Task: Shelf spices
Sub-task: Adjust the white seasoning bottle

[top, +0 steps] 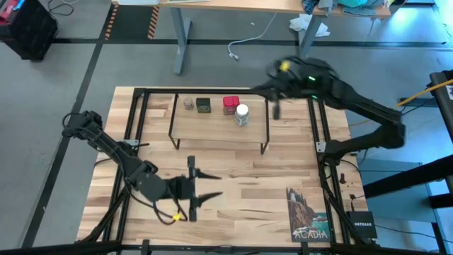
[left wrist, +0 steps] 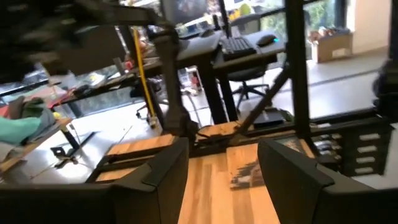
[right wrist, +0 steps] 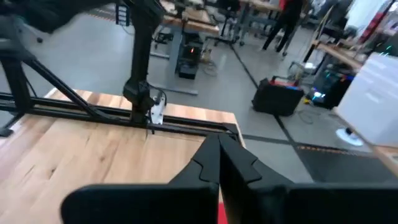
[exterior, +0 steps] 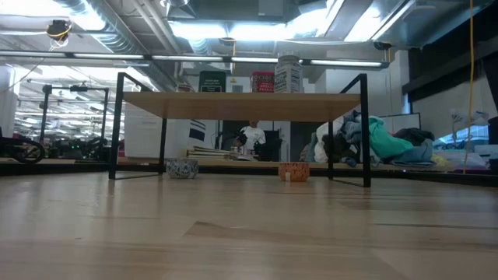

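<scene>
You have the surface (top: 233, 177) mostly bare, with the shelf (top: 219, 127) standing toward its far side and all four spices lined up along the shelf's far edge: the clear jar (top: 242, 115) with its white cap, the red tin (top: 230, 105) just beside it, the dark tin (top: 204, 105), then the tiny round jar (top: 188, 104). By the look of it, the shelving is done. Should you need to shift any, expect them to be light and rigid; the tins give flat sides for a square pinch, while the clear jar is likely slick and tall enough to tip, so take it low on the body, not by the cap. The tiny jar leaves little to hold. Your left gripper (top: 207, 185) sits over the near surface, well apart from the shelf, its jaws parted and holding nothing. Your right gripper (top: 275, 108) hangs off the shelf's right end near the clear jar, its jaws pressed together and empty.
</scene>
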`<control>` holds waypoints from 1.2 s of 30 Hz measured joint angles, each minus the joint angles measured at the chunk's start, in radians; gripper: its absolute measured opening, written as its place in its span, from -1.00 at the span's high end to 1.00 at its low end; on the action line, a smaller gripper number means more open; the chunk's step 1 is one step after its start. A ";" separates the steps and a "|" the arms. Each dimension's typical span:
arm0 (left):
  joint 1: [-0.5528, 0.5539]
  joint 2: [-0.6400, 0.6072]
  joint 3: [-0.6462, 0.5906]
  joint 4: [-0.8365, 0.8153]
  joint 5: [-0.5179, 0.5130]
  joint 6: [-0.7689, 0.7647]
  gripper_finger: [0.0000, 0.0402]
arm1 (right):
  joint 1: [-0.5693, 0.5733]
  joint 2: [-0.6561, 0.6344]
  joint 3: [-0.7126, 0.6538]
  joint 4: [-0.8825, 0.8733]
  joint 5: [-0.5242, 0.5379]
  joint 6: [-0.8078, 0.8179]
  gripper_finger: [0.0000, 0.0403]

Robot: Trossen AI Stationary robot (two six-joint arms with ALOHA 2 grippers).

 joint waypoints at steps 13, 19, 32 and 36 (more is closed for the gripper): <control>0.390 -0.052 -0.122 -0.042 0.271 -0.093 0.08 | 0.037 -0.496 -0.201 -0.185 0.116 0.081 1.00; 0.597 -0.037 -0.124 -0.127 0.424 -0.178 0.08 | 0.126 -0.609 -0.233 -0.213 0.250 0.087 1.00; 0.774 0.102 -0.123 -0.169 0.580 -0.206 0.27 | 0.160 -0.636 -0.235 -0.263 0.290 0.020 1.00; 0.789 0.133 -0.123 -0.127 0.575 -0.206 0.37 | 0.160 -0.622 -0.235 -0.266 0.290 0.003 1.00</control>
